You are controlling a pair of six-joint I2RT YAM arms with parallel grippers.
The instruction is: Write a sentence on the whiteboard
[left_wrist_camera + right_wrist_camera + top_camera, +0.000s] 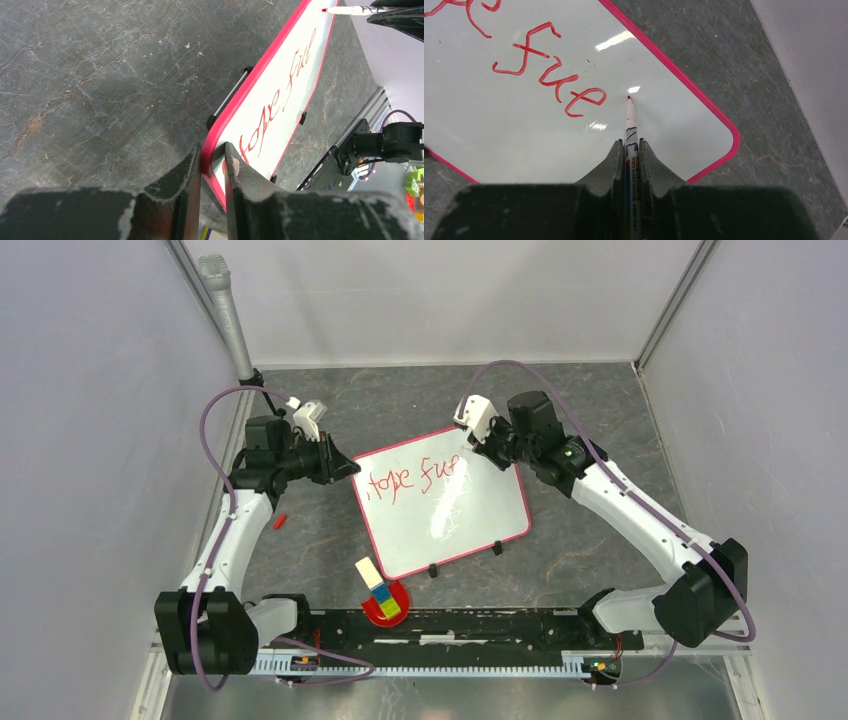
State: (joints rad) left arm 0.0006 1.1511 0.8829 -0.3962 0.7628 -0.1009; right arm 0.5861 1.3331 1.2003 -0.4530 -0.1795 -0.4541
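Note:
The whiteboard stands tilted on the grey table, white with a red-pink border and two black clips on its near edge. Red handwriting runs across its upper part. My left gripper is shut on the board's left corner; in the left wrist view the fingers pinch the red rim. My right gripper is shut on a white marker with a red tip. The tip stands on the board just right of the last written letter.
A red marker cap lies on the table left of the board. A red magnet-shaped eraser with coloured blocks sits near the front rail. Grey walls close in the table on three sides.

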